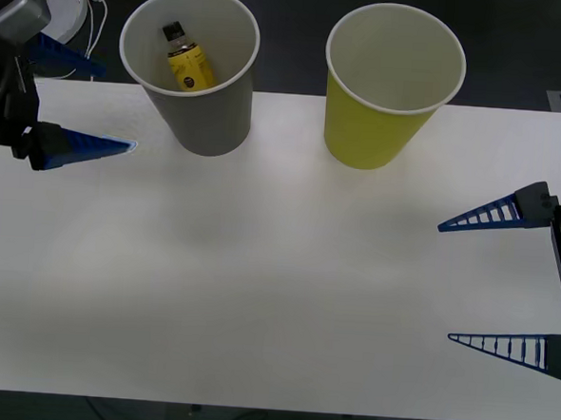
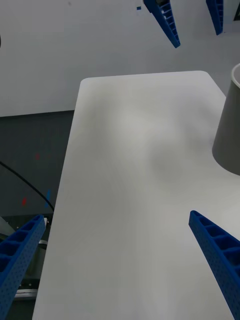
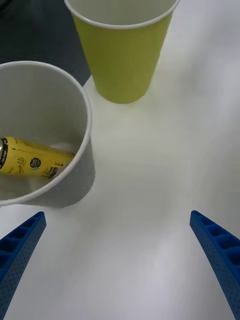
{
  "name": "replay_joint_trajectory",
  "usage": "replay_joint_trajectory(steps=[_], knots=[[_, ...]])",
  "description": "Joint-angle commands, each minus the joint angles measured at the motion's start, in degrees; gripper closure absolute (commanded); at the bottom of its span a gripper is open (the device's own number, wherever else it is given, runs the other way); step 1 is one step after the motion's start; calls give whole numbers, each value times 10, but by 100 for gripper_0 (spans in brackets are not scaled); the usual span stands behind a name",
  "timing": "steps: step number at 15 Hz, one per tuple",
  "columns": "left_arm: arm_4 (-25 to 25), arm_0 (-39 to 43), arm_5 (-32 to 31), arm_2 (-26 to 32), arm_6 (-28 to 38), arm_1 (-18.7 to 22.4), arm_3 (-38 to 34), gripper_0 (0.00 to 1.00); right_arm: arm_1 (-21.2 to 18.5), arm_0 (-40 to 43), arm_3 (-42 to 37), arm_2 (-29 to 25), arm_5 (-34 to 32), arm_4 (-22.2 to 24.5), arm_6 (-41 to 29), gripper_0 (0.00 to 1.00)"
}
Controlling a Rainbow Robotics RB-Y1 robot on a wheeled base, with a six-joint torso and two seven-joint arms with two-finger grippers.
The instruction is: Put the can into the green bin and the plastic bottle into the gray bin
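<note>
Plastic bottle lies tilted inside the gray bin, cap toward the far wall. Gray bin stands upright at the far side of the white tabletop, green bin upright just beside it, apart, on the robot's right. Left hand hovers near the gray bin at the tabletop's left edge, fingers spread wide, holding nothing. Right hand is over the near right part of the tabletop, well apart from both bins, fingers also spread, nothing held.
</note>
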Motion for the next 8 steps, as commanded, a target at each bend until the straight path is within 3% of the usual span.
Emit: replay_joint_trajectory(steps=[1, 8], knots=[[38, 53, 14, 27, -70, 0, 0, 0, 0, 0, 0, 0, 0, 0, 0, 0], [106, 172, 16, 74, -254, -1, 0, 0, 0, 0, 0, 0, 0, 0, 0, 0]])
